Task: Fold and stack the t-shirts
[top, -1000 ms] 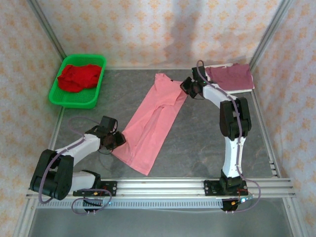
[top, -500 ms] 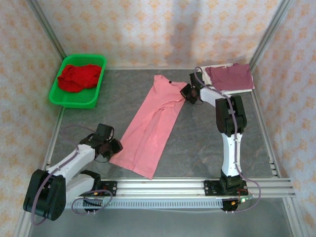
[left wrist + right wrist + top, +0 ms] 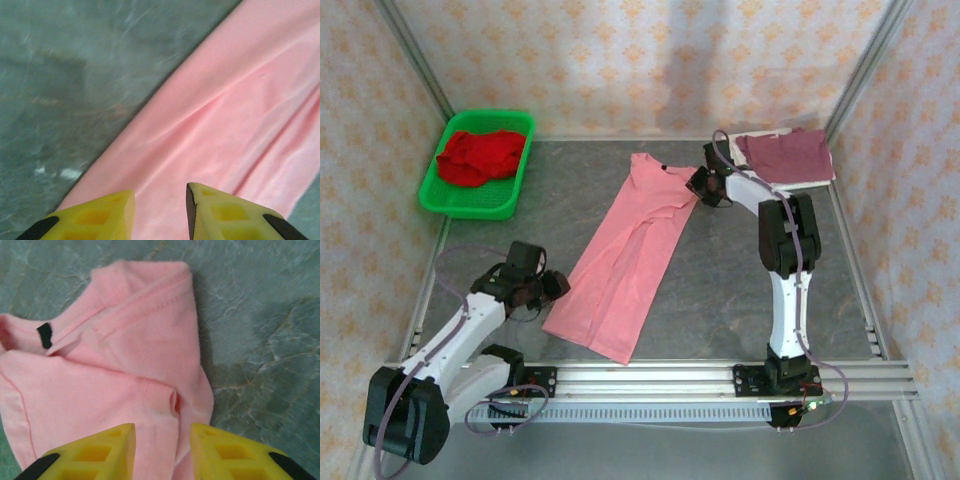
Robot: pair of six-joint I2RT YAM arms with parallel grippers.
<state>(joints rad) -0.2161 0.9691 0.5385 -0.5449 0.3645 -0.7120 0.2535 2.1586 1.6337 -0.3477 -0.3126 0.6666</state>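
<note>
The salmon-pink t-shirt (image 3: 630, 250) lay as a long folded strip diagonally across the table (image 3: 740, 290), collar far. Limp, light cotton, it would likely sag unless pinched at corners. The left fingers (image 3: 100, 215) at its near left edge and the right fingers (image 3: 225, 450) at its far shoulder stood narrowly parted, empty.

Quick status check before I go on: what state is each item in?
pink t-shirt: folded into a long strip, lying flat on the table.
red t-shirt: crumpled in the green basket.
maroon t-shirt: folded, at the far right corner.
left gripper: open, above the pink t-shirt's near end.
right gripper: open, above its collar end.
</note>
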